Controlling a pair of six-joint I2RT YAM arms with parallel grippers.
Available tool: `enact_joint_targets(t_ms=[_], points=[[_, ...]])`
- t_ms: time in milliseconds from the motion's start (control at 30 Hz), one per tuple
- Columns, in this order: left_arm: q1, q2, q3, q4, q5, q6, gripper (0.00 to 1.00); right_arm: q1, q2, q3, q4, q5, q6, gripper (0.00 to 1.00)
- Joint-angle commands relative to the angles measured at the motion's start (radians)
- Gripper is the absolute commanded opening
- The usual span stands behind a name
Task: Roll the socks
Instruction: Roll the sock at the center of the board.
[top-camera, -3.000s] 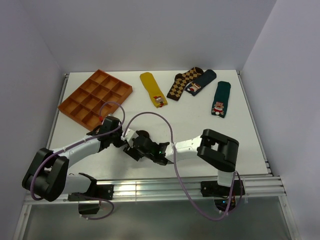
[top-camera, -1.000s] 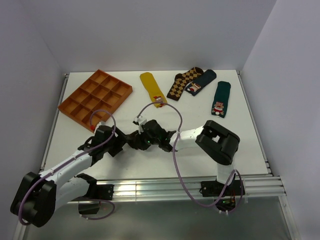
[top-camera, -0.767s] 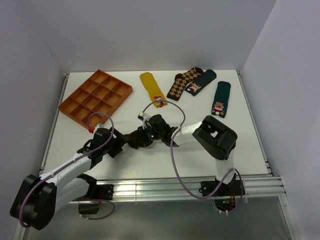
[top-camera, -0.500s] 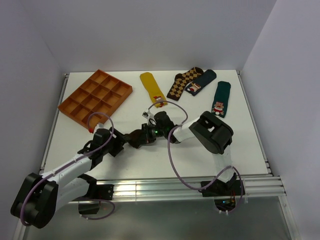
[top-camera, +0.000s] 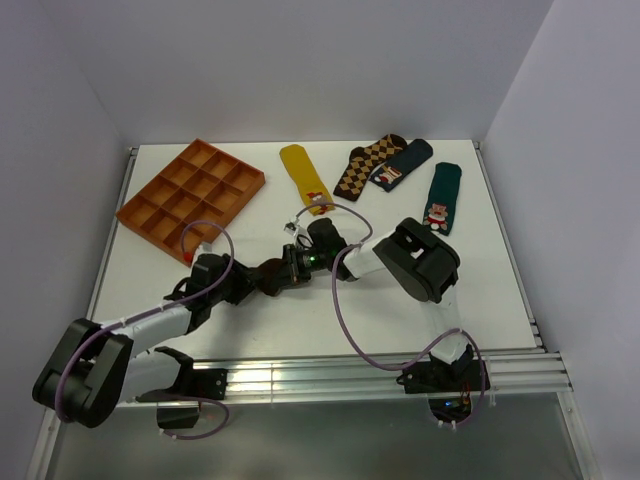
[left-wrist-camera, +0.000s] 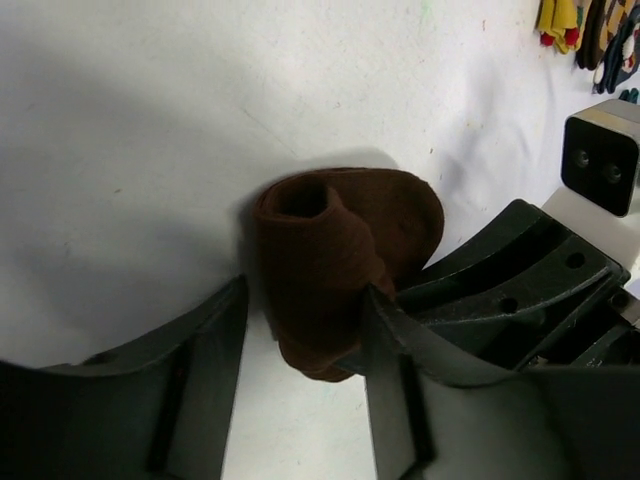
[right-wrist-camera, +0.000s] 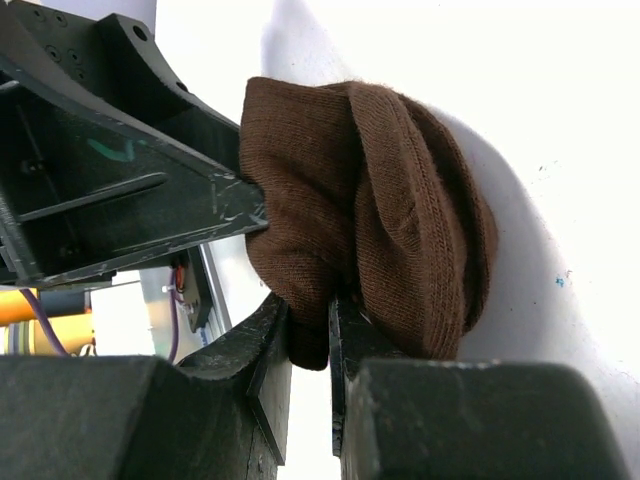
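Right, the white bench (top-camera: 480, 290) is walled on three sides, with bare surface to the right of the arms and along the near rail. An orange compartment tray (top-camera: 190, 195) sits far left. Along the far edge lie a yellow sock (top-camera: 305, 177), a diamond sock (top-camera: 362, 167), a navy sock (top-camera: 402, 163) and a green sock (top-camera: 440, 198), well apart from the arms. Mid-bench lies the brown sock (left-wrist-camera: 330, 260), rolled up, with the left jaws spread either side of it and the right jaws pinching a fold.
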Motion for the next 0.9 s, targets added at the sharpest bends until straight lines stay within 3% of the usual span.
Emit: enact_joint_targets(t_ms=[0, 167, 200, 300, 333, 433, 633, 800, 867], points=[[0.004, 0.041, -0.015, -0.004, -0.010, 0.014, 0.50, 0.004, 0.060, -0.006, -0.149, 0.049, -0.018, 0.01], [0.004, 0.087, -0.019, 0.014, -0.010, 0.008, 0.36, 0.004, 0.050, 0.011, -0.179, 0.062, -0.049, 0.05], [0.004, 0.093, -0.015, 0.002, -0.015, 0.012, 0.28, 0.004, 0.044, 0.008, -0.186, 0.074, -0.056, 0.07], [0.004, 0.119, 0.022, -0.076, -0.025, 0.023, 0.13, 0.004, -0.015, -0.011, -0.192, 0.109, -0.092, 0.22], [0.004, 0.127, 0.033, -0.092, -0.025, 0.028, 0.10, 0.007, -0.035, -0.024, -0.195, 0.141, -0.113, 0.31], [0.004, 0.132, 0.044, -0.130, -0.025, 0.034, 0.01, 0.024, -0.130, -0.037, -0.235, 0.232, -0.173, 0.44], [0.001, 0.113, 0.088, -0.211, -0.064, 0.066, 0.00, 0.082, -0.315, -0.051, -0.317, 0.449, -0.300, 0.55], [-0.008, 0.100, 0.136, -0.291, -0.081, 0.095, 0.00, 0.174, -0.382, -0.040, -0.351, 0.685, -0.374, 0.57], [-0.012, 0.100, 0.157, -0.316, -0.090, 0.103, 0.00, 0.191, -0.382, -0.032, -0.353, 0.714, -0.383, 0.57]])
